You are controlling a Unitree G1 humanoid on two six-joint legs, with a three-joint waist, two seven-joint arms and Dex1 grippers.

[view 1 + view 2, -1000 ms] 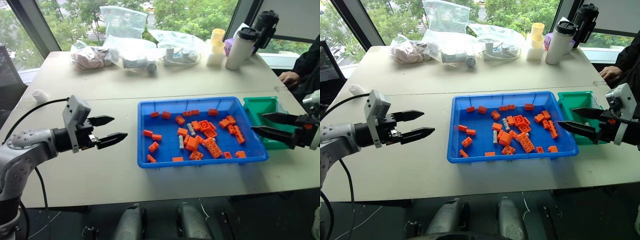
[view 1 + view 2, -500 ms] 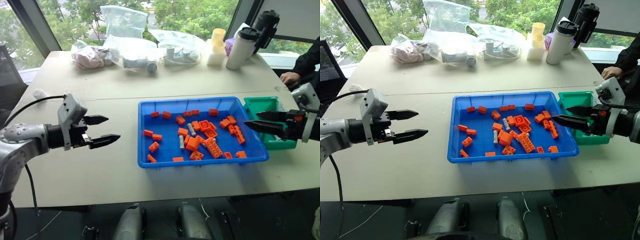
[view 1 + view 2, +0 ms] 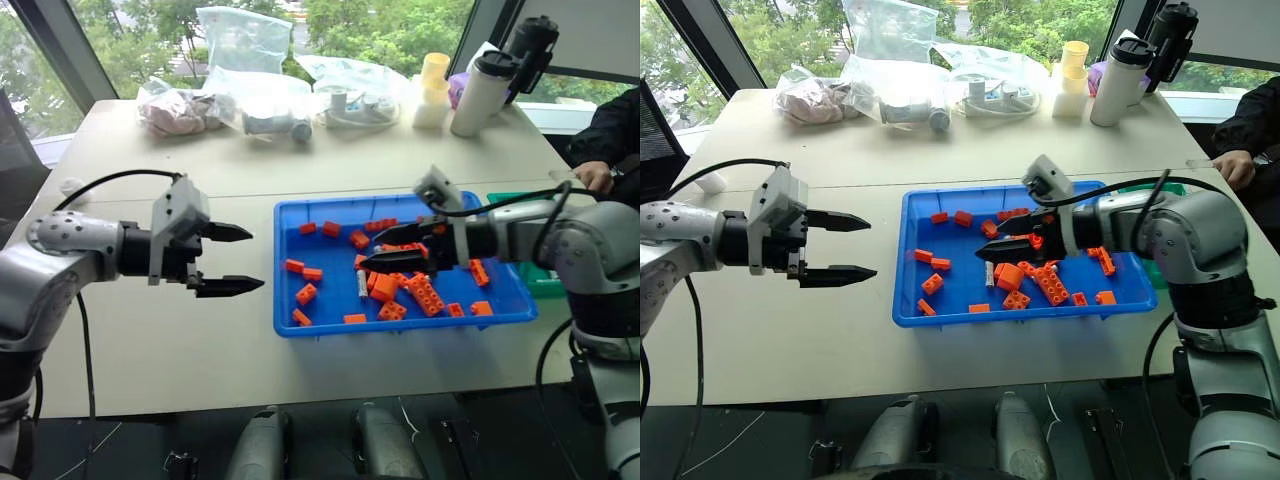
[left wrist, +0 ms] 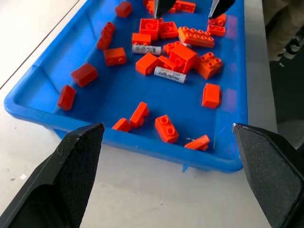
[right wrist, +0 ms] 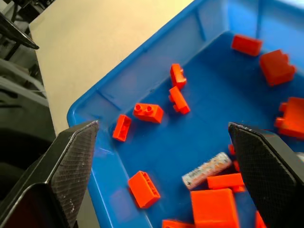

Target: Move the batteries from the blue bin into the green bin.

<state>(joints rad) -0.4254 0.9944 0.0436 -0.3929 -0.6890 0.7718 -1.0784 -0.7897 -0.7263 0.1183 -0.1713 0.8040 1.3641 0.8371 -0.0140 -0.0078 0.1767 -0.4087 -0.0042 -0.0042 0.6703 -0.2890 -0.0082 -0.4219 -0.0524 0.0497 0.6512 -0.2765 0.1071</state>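
Blue bin point(image 3: 290, 322): right gripper point(image 3: 381, 249) above batteries point(image 4: 169, 75) (spread, empty); left gripper point(image 3: 244, 259) beside, spread.

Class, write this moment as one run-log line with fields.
right claw: open, empty, over blue bin | left claw: open, empty, over table | batteries: in blue bin among orange bricks

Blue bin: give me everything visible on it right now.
The blue bin is a wide, shallow rectangular tray of glossy bright blue plastic with low walls, flat on the pale table. Scattered orange bricks and two silver batteries lie inside. The right gripper hovers over its middle, jaws open.
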